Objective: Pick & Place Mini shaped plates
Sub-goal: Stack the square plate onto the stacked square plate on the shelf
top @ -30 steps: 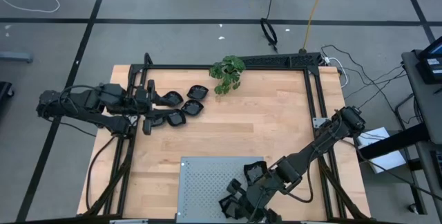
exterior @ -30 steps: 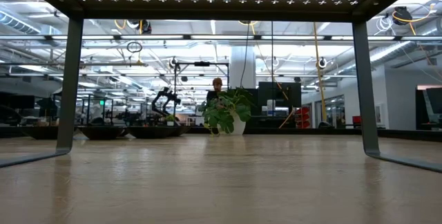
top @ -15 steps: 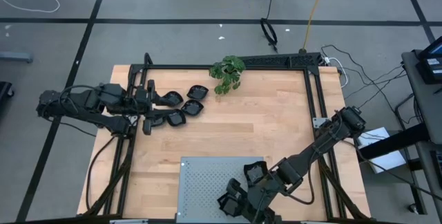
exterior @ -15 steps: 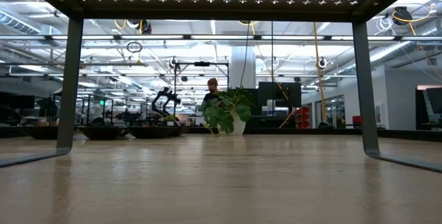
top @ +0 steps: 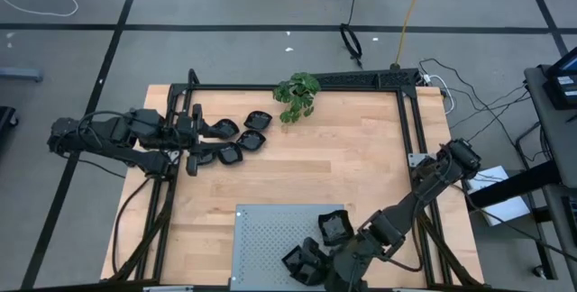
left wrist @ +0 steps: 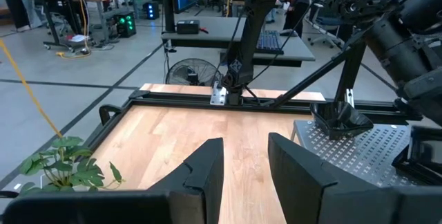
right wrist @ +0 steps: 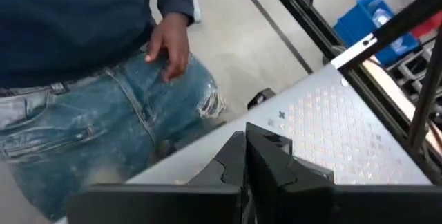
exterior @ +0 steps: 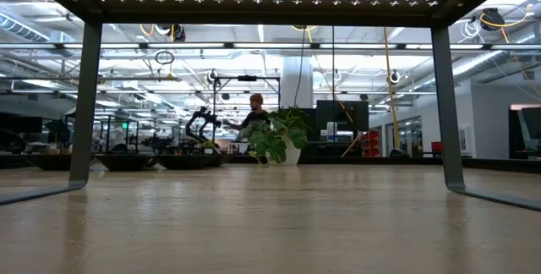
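Observation:
Several mini shaped plates, small glossy black dishes [top: 243, 139], lie clustered on the wooden table at the far left. My left gripper [top: 194, 134] hovers at the cluster's left edge, open, with nothing between its fingers [left wrist: 245, 148]. Three more black plates sit on the grey perforated panel [top: 270, 233] near the table's near edge, two of them also seen in the left wrist view [left wrist: 342, 122]. My right gripper [top: 300, 263] is over the panel's near right part, shut, with nothing seen between its fingers [right wrist: 246, 141].
A green leafy plant [top: 297, 95] stands at the table's far edge. Black frame rails [top: 410, 139] run along the far and right sides. A person in jeans [right wrist: 103, 113] stands just beyond the panel's near edge. Bare wood lies between the cluster and the panel.
My right gripper has rolled about its own axis and its hand has shifted slightly toward the table's near right, the fingers staying about in place over the panel, shut. The plates on the panel now show more fully beside it. The left arm has kept still.

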